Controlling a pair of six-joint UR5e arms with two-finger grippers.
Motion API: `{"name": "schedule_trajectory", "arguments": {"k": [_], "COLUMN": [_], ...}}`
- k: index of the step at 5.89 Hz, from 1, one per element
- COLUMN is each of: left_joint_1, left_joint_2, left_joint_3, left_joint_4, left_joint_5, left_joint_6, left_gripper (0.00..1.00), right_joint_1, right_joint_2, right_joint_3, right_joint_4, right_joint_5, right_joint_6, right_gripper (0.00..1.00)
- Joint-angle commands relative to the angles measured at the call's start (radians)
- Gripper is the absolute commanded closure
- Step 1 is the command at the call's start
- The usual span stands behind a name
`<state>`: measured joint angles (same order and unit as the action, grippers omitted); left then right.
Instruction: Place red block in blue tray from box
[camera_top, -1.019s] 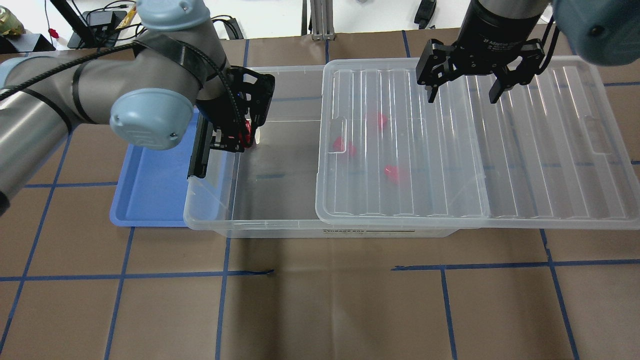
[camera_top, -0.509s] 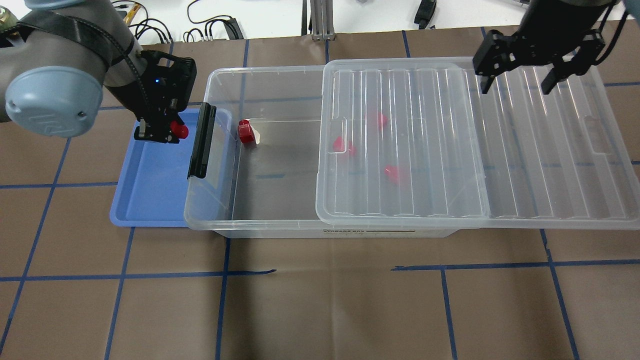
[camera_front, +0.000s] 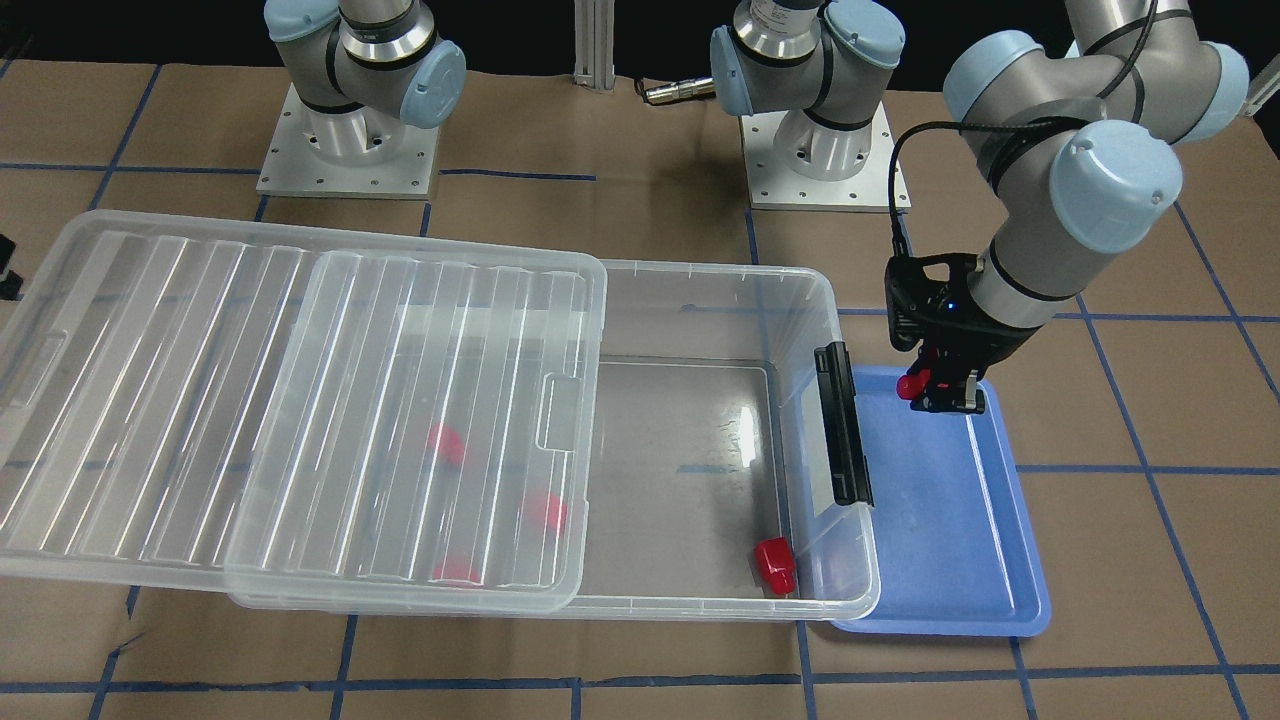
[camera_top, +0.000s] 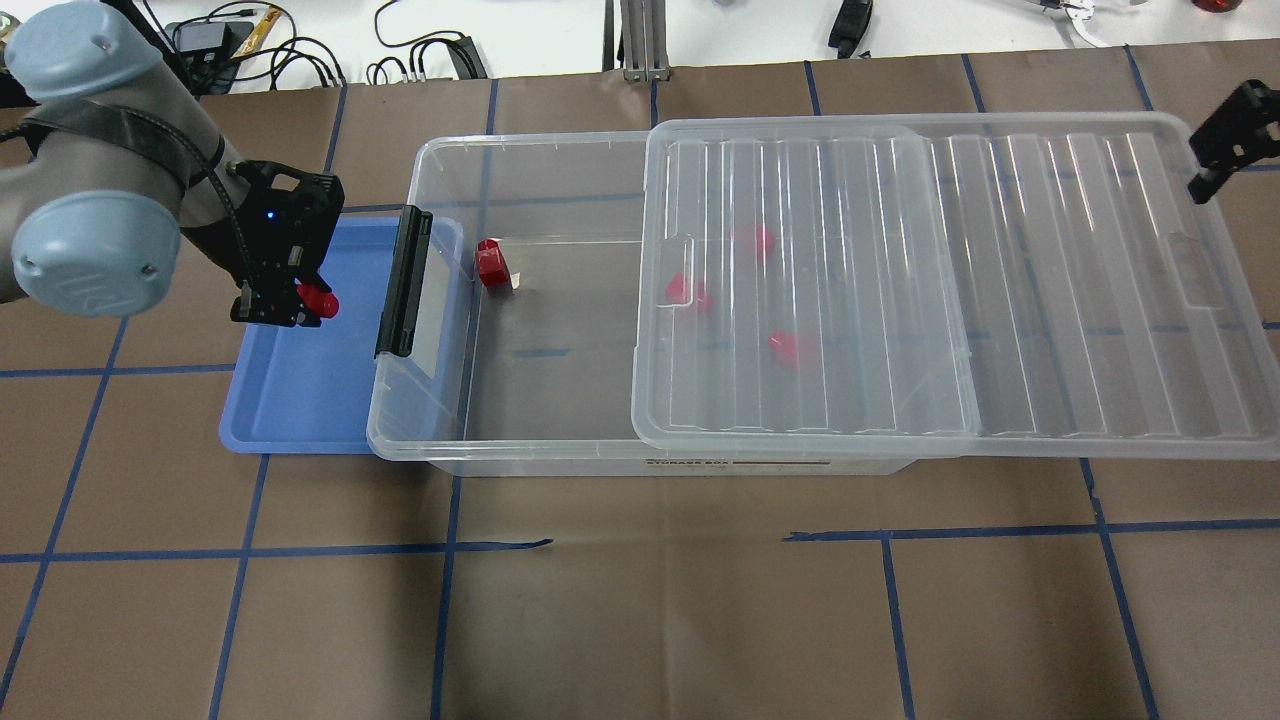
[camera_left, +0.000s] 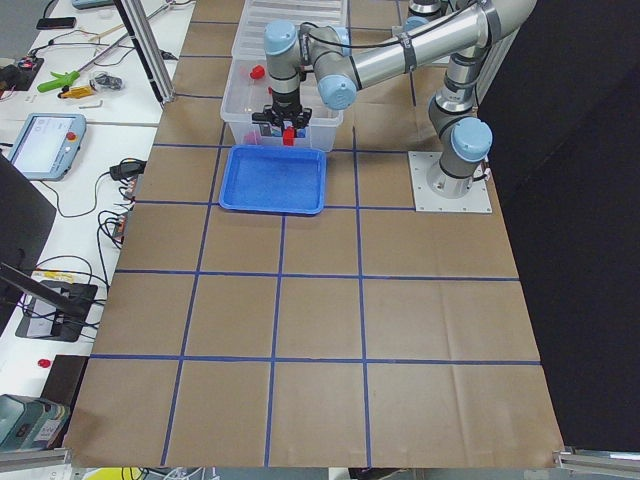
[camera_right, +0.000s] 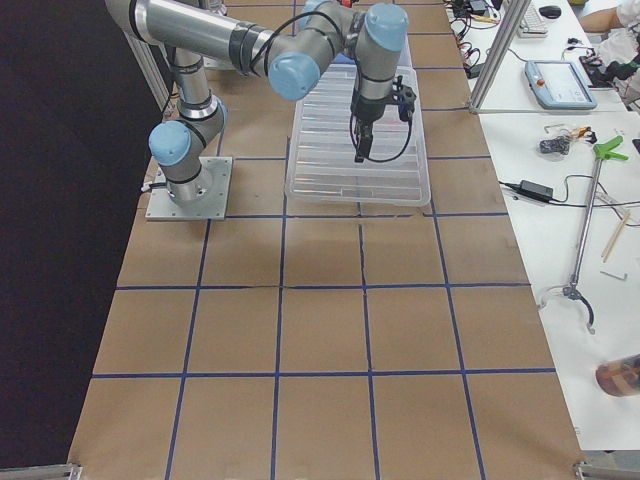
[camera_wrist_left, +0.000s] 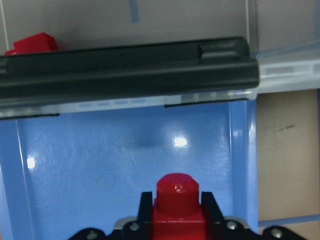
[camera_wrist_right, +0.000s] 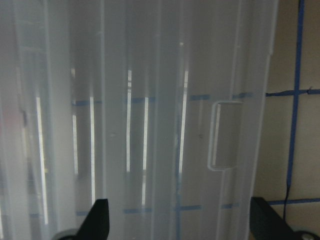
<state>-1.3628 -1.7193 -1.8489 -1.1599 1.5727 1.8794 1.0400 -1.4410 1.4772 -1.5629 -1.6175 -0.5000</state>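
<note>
Latch bar (camera_top: 402, 283) beside blue tray (camera_top: 300, 395)

The small red plastic block (camera_wrist_left: 177, 205) at the bottom of the left wrist view looks glossy, with a highlight on its round stub. The shallow blue plastic tray (camera_wrist_left: 125, 165) beneath is smooth and shiny, catching white glints. The large clear plastic box (camera_top: 520, 440) at the centre of the overhead view is transparent and smooth. Its ribbed translucent lid (camera_top: 1050, 280) shows streaky reflections. The black latch bar (camera_wrist_left: 125, 67) looks matt. The table's brown paper covering (camera_top: 650, 620) is matt, crossed by blue tape lines (camera_top: 300, 549).
</note>
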Motion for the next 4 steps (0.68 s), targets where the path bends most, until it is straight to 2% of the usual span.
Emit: {"name": "schedule_trajectory", "arguments": {"k": [1, 2, 4], "left_joint_1": [0.007, 0.007, 0.007], "left_joint_2": [-0.083, -0.13, -0.137], "left_joint_3": [-0.087, -0.081, -0.076], "left_joint_4": [0.187, 0.215, 0.22], "left_joint_5": [0.001, 0.001, 0.001], "left_joint_6": [0.001, -0.005, -0.006], "left_gripper": [0.91, 0.91, 0.91], "right_joint_1": [-0.137, -0.161, -0.185], "right_joint_2": [0.086, 0.124, 0.129], "right_joint_3": [0.012, 0.041, 0.133], "right_joint_4": [-0.116, -0.193, -0.296], "right_joint_5": [-0.007, -0.009, -0.021], "right_joint_6": [-0.139, -0.159, -0.152], "right_gripper": [0.0, 0.0, 0.0]}}
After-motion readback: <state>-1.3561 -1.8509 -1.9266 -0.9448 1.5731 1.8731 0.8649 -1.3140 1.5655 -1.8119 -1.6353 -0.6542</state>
